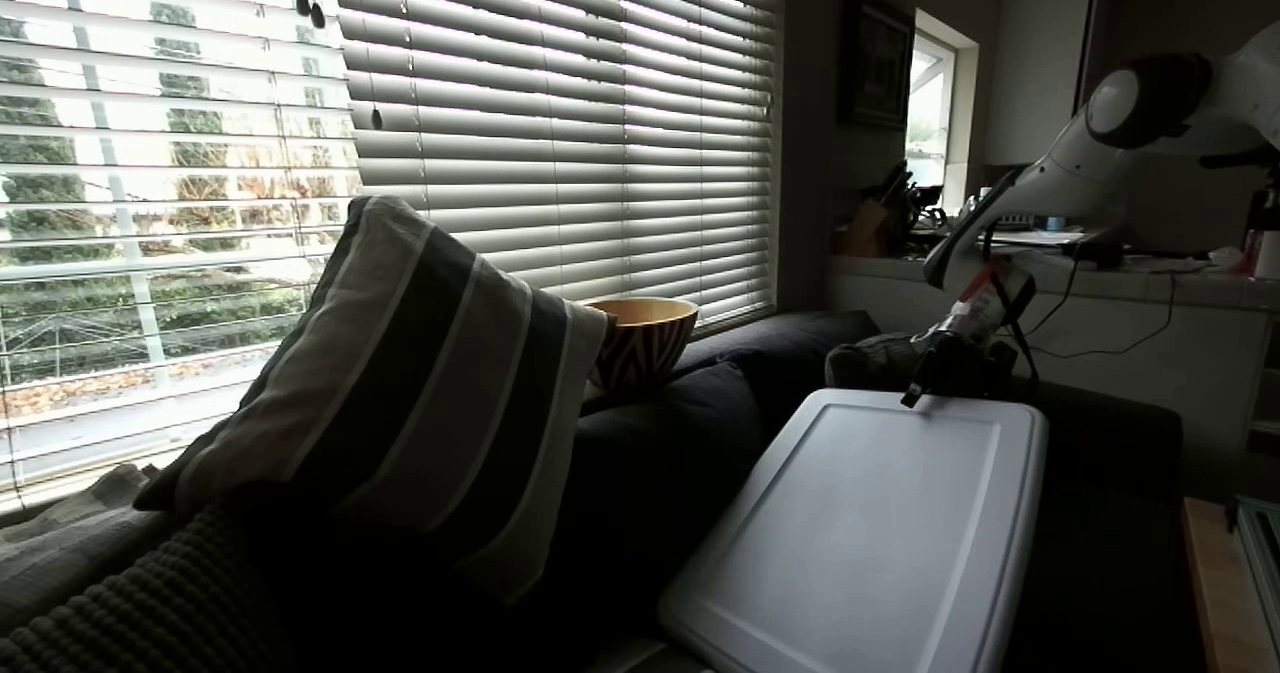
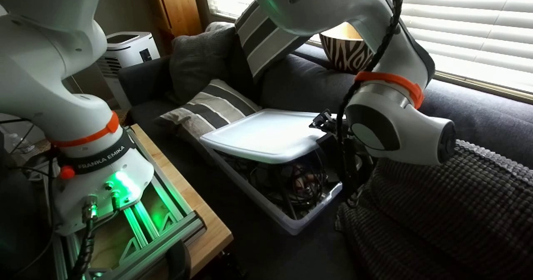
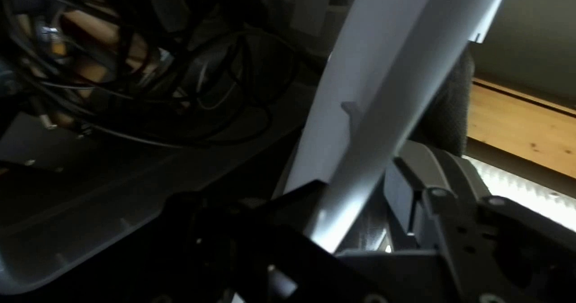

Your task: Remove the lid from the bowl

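1. Tool (image 3: 357,199) grips the lid (image 2: 266,134) by one raised end; the far end lies close to the rim of the tub (image 2: 292,226).
2. The tub stands on the sofa (image 2: 287,84) seat, lengthwise along its back edge.
3. A shallow bite could let the lid slip and drop.
4. Pulling sideways too low might drag the tub toward the sofa's front edge.
5. Swinging wide could bump the striped cushion (image 2: 222,101) beyond.
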Tool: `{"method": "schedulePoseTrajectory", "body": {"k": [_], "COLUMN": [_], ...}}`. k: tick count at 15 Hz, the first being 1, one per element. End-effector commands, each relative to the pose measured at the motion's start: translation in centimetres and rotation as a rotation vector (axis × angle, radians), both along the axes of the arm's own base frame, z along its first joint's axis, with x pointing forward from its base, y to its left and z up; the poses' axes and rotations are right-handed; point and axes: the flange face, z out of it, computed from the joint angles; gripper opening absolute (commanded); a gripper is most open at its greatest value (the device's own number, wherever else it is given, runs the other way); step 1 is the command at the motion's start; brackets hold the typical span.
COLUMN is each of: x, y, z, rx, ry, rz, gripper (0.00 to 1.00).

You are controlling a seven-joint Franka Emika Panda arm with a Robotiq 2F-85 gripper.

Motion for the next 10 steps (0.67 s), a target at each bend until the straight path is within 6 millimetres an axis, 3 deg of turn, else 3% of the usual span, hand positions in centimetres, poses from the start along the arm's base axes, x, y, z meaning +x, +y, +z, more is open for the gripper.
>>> {"method": "schedulePoseTrajectory", "body": {"k": [1,2,3,4,5,7,9,10], "x": [-0.1,-0.4,-0.6,-0.9,-1.0,-1.4,-1.7,-1.8], "y": [2.2,2.7,3.2,3.5,3.9,4.3,4.5,4.5], "z": [-1.3,-1.5,-1.6,-1.5,-1.7,-1.5,-1.4,-1.5], "rx": [0.191,0.245,0.302,0.358,0.413,0.517,0.576,0.593], "ry": [-0.028,-0.027,-0.028,-0.029,-0.039,-0.053,-0.057,-0.054], "rz": [0.030,0.042,0.053,0.066,0.080,0.110,0.129,0.132], "gripper": [0.19,0.23,0.69,0.65,0.15,0.18,0.02,0.01]}}
